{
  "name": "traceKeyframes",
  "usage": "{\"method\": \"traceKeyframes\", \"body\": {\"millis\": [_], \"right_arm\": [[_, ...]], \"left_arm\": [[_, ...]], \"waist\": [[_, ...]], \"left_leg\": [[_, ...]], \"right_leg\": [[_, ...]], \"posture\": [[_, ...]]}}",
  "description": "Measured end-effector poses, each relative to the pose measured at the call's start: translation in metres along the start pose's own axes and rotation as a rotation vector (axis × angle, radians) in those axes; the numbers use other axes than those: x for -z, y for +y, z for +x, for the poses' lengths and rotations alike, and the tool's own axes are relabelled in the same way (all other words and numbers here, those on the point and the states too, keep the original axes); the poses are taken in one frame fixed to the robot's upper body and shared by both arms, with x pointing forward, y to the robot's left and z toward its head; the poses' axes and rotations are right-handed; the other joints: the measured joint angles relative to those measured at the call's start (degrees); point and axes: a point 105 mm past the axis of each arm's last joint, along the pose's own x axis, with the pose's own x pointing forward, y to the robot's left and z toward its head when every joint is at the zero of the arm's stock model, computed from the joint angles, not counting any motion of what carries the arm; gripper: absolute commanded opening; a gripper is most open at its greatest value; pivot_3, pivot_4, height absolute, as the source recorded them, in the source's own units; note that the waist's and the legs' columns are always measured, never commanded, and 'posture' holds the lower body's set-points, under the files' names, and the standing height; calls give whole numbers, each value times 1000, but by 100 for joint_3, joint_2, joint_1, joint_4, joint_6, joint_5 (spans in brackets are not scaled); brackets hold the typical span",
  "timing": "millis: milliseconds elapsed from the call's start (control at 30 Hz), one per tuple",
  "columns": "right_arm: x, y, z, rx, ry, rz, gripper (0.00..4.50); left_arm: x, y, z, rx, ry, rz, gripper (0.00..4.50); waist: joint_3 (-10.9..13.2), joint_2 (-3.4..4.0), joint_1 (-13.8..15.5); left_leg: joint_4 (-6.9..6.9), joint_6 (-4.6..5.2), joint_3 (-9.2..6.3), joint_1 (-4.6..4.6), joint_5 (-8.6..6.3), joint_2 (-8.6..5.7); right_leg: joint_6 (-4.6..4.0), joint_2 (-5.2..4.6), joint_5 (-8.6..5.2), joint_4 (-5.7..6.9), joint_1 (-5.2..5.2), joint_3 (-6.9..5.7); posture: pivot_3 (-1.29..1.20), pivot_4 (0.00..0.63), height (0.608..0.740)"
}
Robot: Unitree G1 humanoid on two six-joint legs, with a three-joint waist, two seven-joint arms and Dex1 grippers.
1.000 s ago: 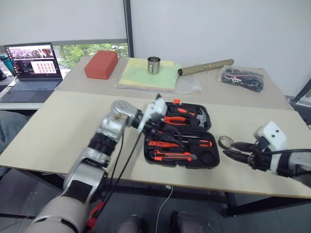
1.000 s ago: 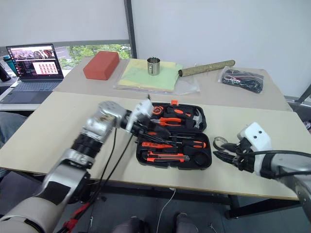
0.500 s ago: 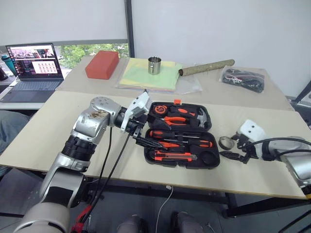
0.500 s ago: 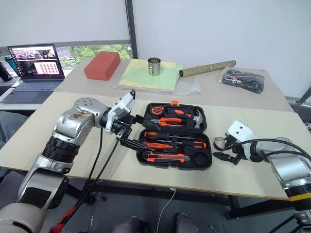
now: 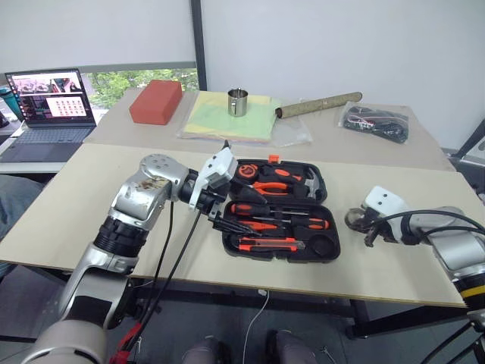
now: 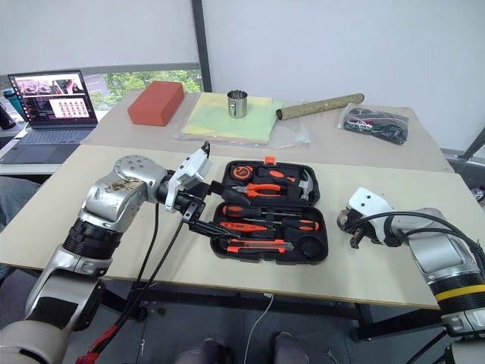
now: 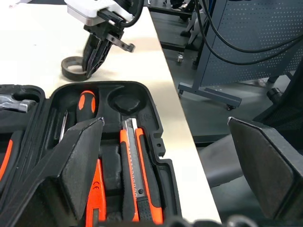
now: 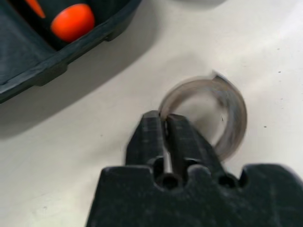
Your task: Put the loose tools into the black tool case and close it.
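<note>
Lying open on the table (image 5: 91, 197), one black tool case (image 5: 279, 209) serves as reference. Inside it: two screwdrivers (image 5: 282, 223) and one utility knife (image 5: 274, 243), plus one pliers (image 5: 274, 187) and one hammer (image 5: 312, 180) in the lid half. One grey tape ring (image 8: 226, 113) lies on the table just beside the case's right edge. The right gripper (image 8: 163, 124) sits at the ring, fingers pressed together on its wall. The left gripper (image 5: 220, 221) hovers at the case's left edge, jaws spread wide, holding nothing.
</note>
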Motion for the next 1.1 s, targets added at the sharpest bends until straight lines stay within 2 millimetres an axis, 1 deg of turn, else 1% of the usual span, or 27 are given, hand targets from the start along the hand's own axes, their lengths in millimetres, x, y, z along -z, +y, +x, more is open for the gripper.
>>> {"method": "traceKeyframes", "body": {"millis": [67, 133, 167, 200, 233, 300, 333, 367, 433, 500, 600, 667, 700, 767, 833, 900, 967, 1033, 1067, 1100], "right_arm": [[0, 2, -1, -8, -6, 12, 10], [-8, 5, -7, -29, -48, 37, 10], [-18, 8, -13, -51, -93, 47, 10], [-37, 14, -24, -99, -170, 63, 10], [-45, 17, -30, -115, -204, 57, 10], [-75, 34, -49, -198, -302, 48, 10], [-83, 42, -54, -223, -322, 28, 10], [-87, 53, -56, -250, -321, 8, 10], [-83, 68, -52, -294, -292, 3, 10], [-72, 84, -43, -344, -236, 18, 10], [-61, 90, -34, -329, -181, 13, 10], [-52, 93, -28, -316, -133, -4, 761], [-50, 93, -27, -315, -123, -8, 890], [-46, 95, -27, -320, -101, -25, 1566], [-49, 95, -29, -316, -101, -50, 2346], [-50, 99, -30, -335, -104, -56, 2884], [-52, 106, -31, -375, -111, -60, 3657], [-53, 108, -33, -389, -113, -69, 4256], [-53, 108, -34, -394, -113, -68, 4479], [-54, 108, -35, -395, -115, -64, 4479]], "left_arm": [[1, 0, 0, 0, 1, -2, 4500], [2, -1, 0, 8, 11, 14, 4500], [4, -1, 0, 11, 24, 17, 4500], [7, -3, -3, 16, 46, 23, 4500], [9, -3, -4, 16, 56, 22, 4500], [15, -5, -5, 18, 82, 38, 4500], [17, -5, -5, 20, 86, 38, 4500], [19, -5, -5, 20, 87, 38, 4500], [21, -5, -5, 17, 87, 32, 4500], [21, -5, -5, 14, 87, 32, 4500], [21, -4, -5, 8, 86, 33, 4500], [21, -4, -5, 6, 87, 33, 4500], [21, -4, -5, 6, 87, 33, 4500], [21, -4, -6, 3, 88, 32, 4500], [21, -4, -6, -1, 89, 32, 4500], [21, -3, -6, -3, 88, 32, 4500], [21, -3, -6, -11, 88, 33, 4500], [21, -2, -6, -17, 88, 33, 4500], [21, -2, -7, -21, 89, 32, 4500], [22, -1, -8, -26, 91, 30, 4500]], "waist": [[0, 0, -3], [4, 8, -5], [8, 15, -7], [13, 24, -12], [15, 27, -24], [15, 27, -28], [15, 27, -24], [15, 27, -16], [15, 26, 17], [15, 27, 59], [15, 27, 87], [15, 27, 97], [15, 27, 97], [15, 27, 95], [15, 26, 94], [15, 26, 95], [15, 26, 97], [15, 26, 100], [15, 26, 101], [15, 26, 100]], "left_leg": [[0, -2, 0, 1, 1, 1], [0, -2, -1, 1, 1, 1], [0, -2, -1, 0, 1, 1], [0, -2, -1, 0, 1, 2], [0, -2, -1, 2, 1, 5], [0, -2, -6, 2, 1, 14], [0, -2, -8, 3, 0, 16], [0, -3, -9, 2, 0, 16], [1, -2, -9, 0, 0, 15], [2, -1, -8, -6, -1, 6], [2, -1, -8, -7, -1, 2], [2, -1, -8, -8, 0, 2], [2, 0, -8, -8, 0, 2], [2, 0, -8, -7, 0, 3], [2, 0, -8, -5, 0, 5], [2, 0, -8, -6, 0, 6], [2, 0, -8, -6, 0, 5], [2, 0, -8, -7, 0, 5], [2, 0, -8, -7, 0, 4], [2, 0, -8, -7, 0, 5]], "right_leg": [[-1, 0, 1, 1, 0, 1], [-4, -3, 3, 2, -1, 4], [-12, -4, 7, 2, -1, 5], [-29, -5, 17, 2, -2, 9], [-41, -5, 23, 2, -2, 12], [-53, -2, 25, -1, 0, 12], [-55, -1, 24, -1, 1, 11], [-55, -1, 23, -2, 1, 10], [-33, -4, 11, -2, 1, 10], [-19, -10, 7, -2, -4, 11], [-15, -12, 9, -3, -4, 12], [-15, -11, 9, -2, -5, 12], [-16, -10, 9, -2, -6, 12], [-18, -7, 7, -1, -5, 11], [-17, -4, 7, -2, -4, 8], [-17, -2, 6, -3, -4, 8], [-15, -2, 5, -2, -4, 9], [-15, -2, 6, -3, -4, 8], [-14, -3, 6, -3, -4, 8], [-14, -3, 6, -3, -4, 8]], "posture": [[0, 150, 740], [0, 150, 740], [0, 150, 740], [0, 150, 740], [0, 150, 740], [0, 150, 740], [0, 150, 740], [0, 150, 740], [0, 150, 740], [0, 150, 740], [0, 150, 740], [0, 150, 740], [0, 150, 740], [0, 150, 740], [0, 150, 740], [0, 150, 740], [0, 150, 740], [0, 150, 740], [0, 150, 740], [0, 150, 740]]}}
